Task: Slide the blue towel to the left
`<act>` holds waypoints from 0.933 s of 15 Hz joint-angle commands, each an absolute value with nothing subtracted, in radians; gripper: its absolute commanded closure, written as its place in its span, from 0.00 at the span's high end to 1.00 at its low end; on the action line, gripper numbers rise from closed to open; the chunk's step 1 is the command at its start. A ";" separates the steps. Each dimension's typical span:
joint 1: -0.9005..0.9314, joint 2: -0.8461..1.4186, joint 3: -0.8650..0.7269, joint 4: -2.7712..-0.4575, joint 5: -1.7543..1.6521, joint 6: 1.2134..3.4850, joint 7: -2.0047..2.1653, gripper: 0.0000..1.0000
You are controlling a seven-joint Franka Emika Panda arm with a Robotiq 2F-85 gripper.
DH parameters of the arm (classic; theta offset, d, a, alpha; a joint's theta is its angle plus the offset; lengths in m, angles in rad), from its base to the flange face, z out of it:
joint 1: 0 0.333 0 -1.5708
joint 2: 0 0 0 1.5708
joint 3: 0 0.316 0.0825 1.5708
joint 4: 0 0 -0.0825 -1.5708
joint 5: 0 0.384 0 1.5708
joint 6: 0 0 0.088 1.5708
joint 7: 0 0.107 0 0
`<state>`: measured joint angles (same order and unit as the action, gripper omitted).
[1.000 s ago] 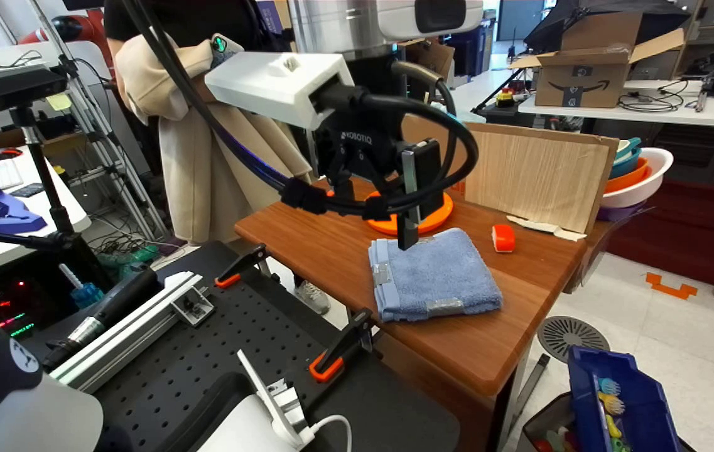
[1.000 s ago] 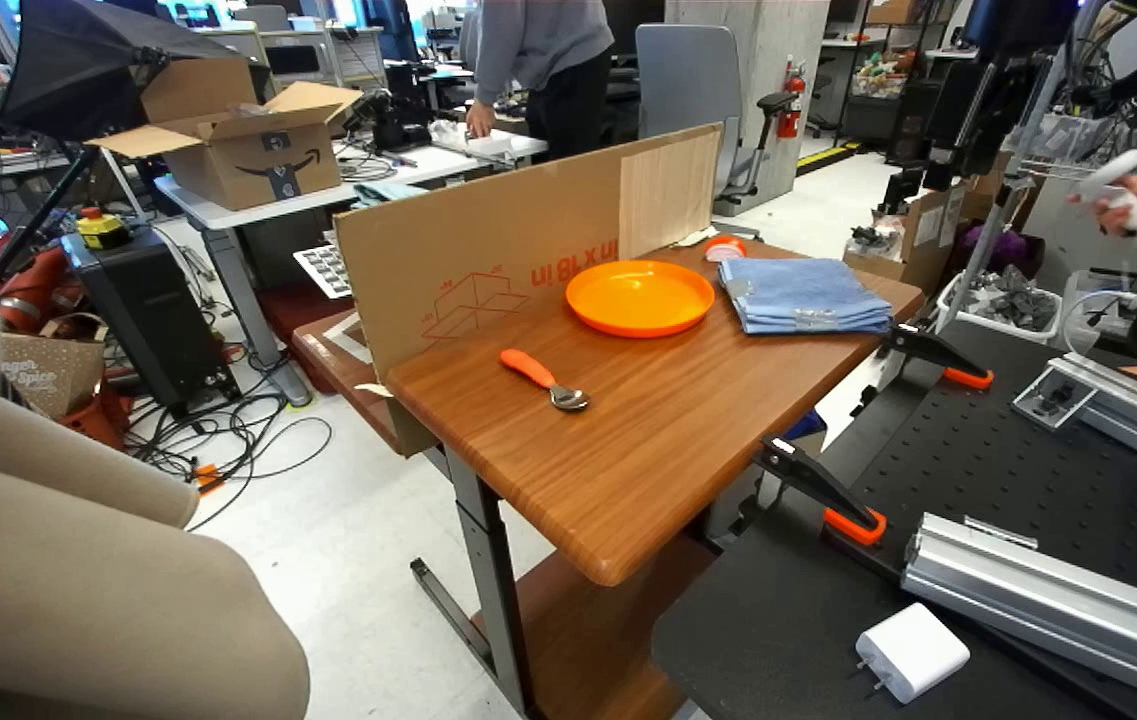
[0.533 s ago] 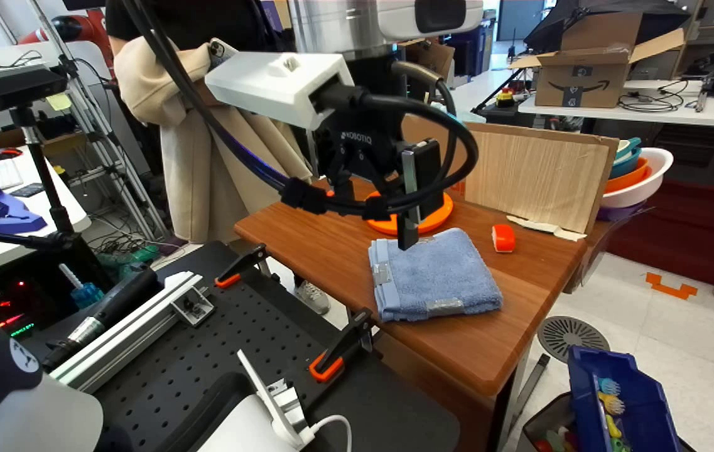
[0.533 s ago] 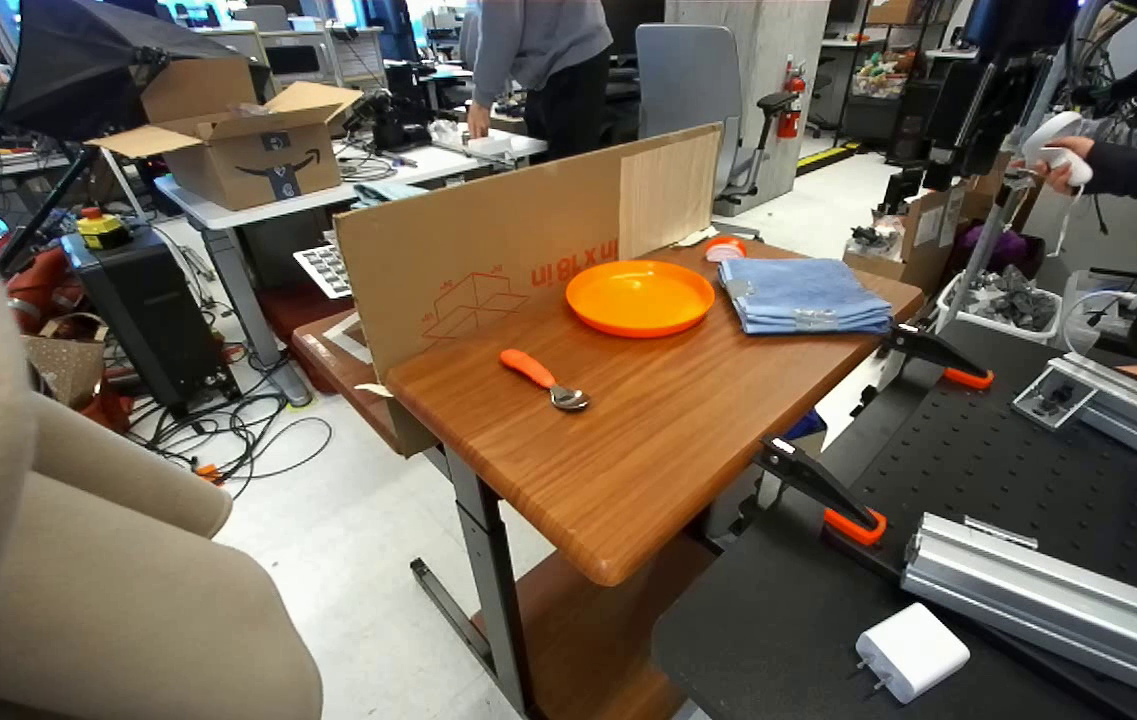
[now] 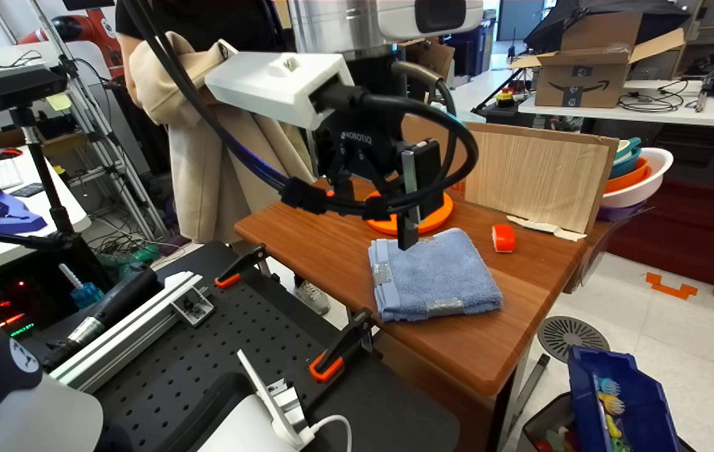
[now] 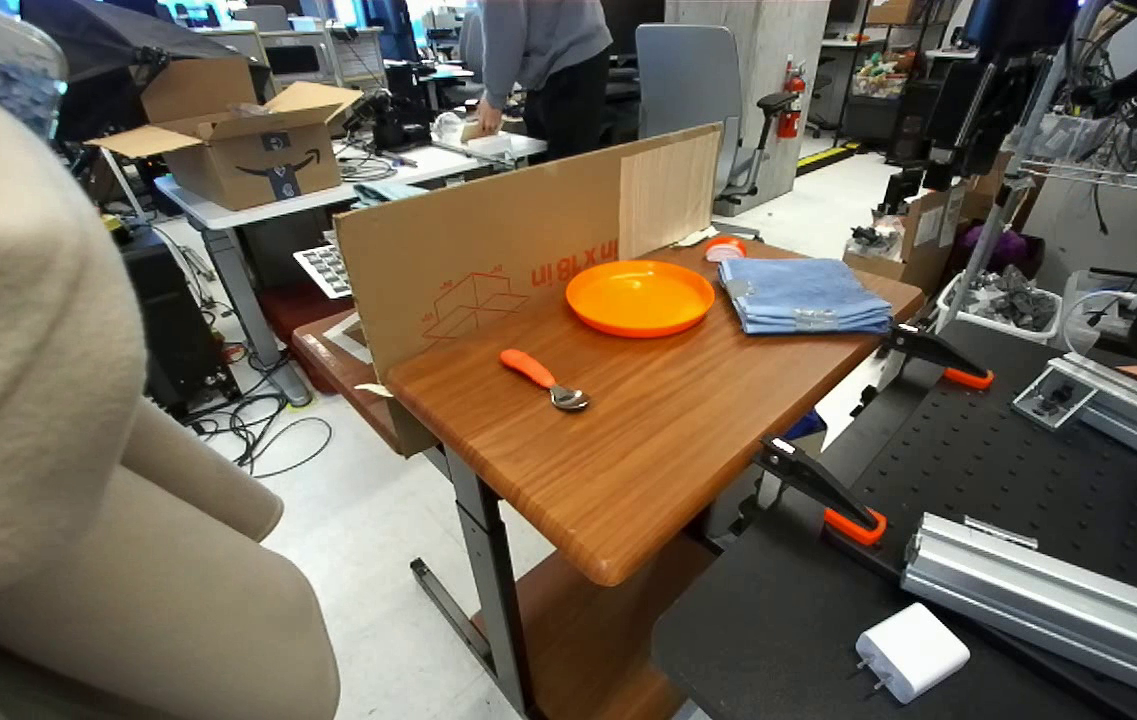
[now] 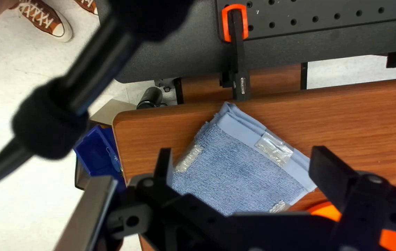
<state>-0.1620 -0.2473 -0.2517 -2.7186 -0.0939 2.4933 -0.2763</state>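
The blue towel lies folded flat on the wooden table, with silver tape patches on its edges. It shows in both exterior views and in the wrist view. My gripper hangs above the table over the towel's plate side, seemingly apart from the cloth. In the wrist view my gripper is open, with its fingers wide apart and nothing between them. The towel lies below the fingers; its lower part is hidden by the gripper body. A black cable covers part of the gripper in an exterior view.
An orange plate lies beside the towel, with an orange-handled spoon beyond. A small red-orange object sits near the cardboard panel along the table's edge. Clamps grip the robot-side edge. A person in beige stands close.
My gripper, the towel and the plate have not visibly moved. The person in beige has shifted rightward in both exterior views. A hand with a white controller has left an exterior view.
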 commanded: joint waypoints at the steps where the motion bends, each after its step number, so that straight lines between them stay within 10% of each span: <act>1: -0.171 -0.248 -0.242 -2.718 -0.090 2.492 -0.278 1.00; 14: -0.135 -0.105 -0.228 -2.567 -0.007 2.469 -0.283 1.00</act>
<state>-0.1429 -0.1844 -0.2374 -2.6385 -0.0527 2.4927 -0.2764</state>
